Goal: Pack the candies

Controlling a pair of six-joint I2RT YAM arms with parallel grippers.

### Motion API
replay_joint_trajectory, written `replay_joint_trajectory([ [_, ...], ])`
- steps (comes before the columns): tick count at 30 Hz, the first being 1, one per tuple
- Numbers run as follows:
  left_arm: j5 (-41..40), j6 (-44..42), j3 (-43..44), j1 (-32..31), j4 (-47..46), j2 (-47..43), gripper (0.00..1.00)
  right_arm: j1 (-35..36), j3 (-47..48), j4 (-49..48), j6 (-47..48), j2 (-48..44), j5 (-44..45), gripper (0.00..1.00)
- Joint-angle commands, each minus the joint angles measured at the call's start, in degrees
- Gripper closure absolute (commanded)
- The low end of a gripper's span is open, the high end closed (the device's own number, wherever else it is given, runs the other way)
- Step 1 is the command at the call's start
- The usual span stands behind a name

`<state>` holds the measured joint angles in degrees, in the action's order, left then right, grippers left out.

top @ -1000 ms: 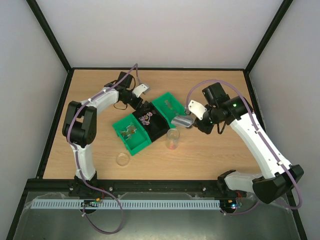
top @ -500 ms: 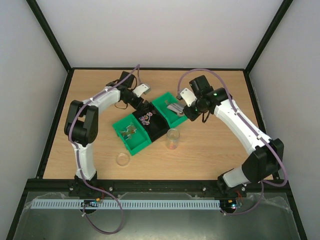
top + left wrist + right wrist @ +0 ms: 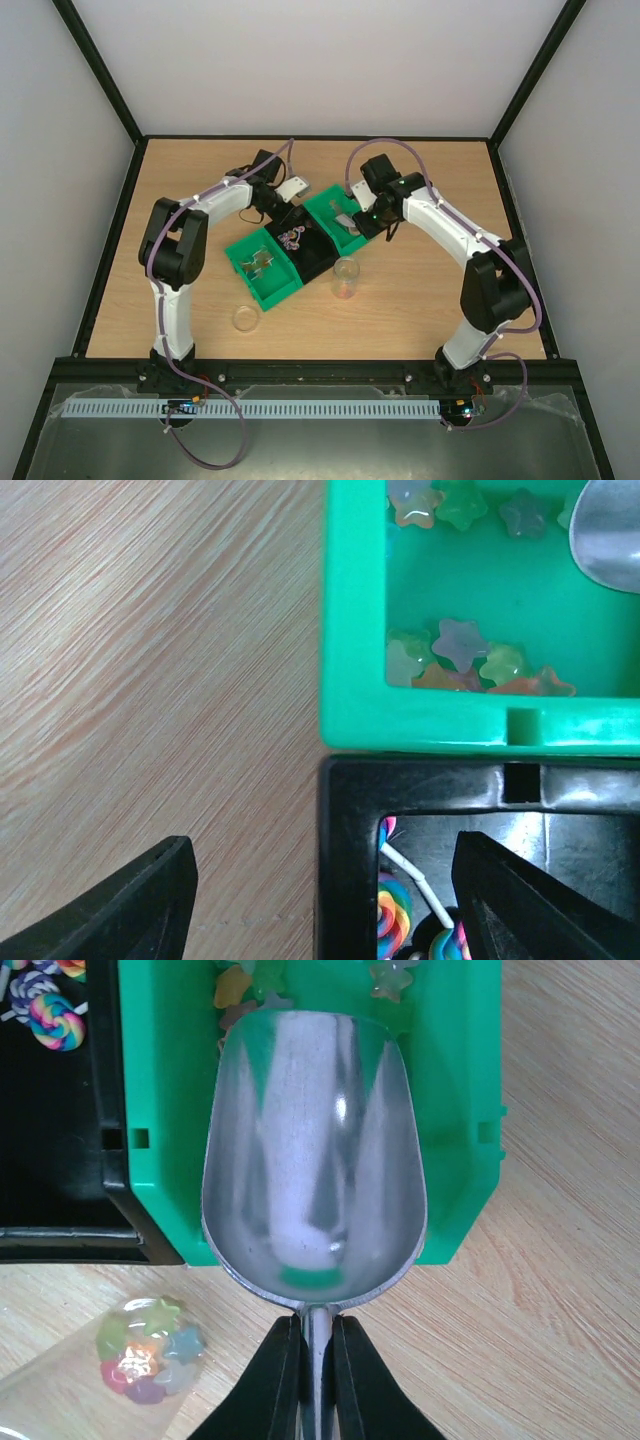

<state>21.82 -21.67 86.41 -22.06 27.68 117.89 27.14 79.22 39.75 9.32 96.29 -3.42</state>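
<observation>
- Pale wooden table [image 3: 430,310], evenly lit.
- Plain white walls [image 3: 320,60] on three sides.
- Black frame bars [image 3: 99,72] up the corners.
- Grey slotted strip [image 3: 300,409] along near edge.

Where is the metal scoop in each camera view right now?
Top external: the metal scoop is just right of centre, at the right-hand green bin.
Left wrist: only the edge of its bowl shows, in the top-right corner.
Right wrist: it fills the centre, with its handle toward the bottom.
Shared landmark: that green bin, beside the black bin.
</observation>
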Motion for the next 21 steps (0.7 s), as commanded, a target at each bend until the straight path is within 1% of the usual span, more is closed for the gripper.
replay_joint_trajectory([
  [1, -0.12, -0.64, 1.06, 0.09, 0.44, 0.77, 0.31, 0.24, -0.48, -0.23, -2.16, 1.85, 2.03, 0.99],
  [7, 0.51, -1.88, 0.78, 0.0, 0.6, 0.94, 0.42, 0.29, -0.52, -0.81, -2.64, 4.85, 0.51, 0.99],
  [12, 0.56, -2.62, 0.48, 0.0, 0.4, 0.78, 0.53, 0.29, -3.19, -2.13, -3.46, 5.38, 1.17, 0.99],
  [16, 1.53, -3.46, -0.56, -0.05, -0.46, 0.24, 0.61, 0.29, -4.15, -5.13, -4.77, 7.12, 2.33, 0.99],
  [21, 1.87, -5.06, -0.91, -0.26, -0.59, 0.2, 0.69, 0.26, -5.95, -11.46, -7.71, 7.72, 4.31, 0.99],
])
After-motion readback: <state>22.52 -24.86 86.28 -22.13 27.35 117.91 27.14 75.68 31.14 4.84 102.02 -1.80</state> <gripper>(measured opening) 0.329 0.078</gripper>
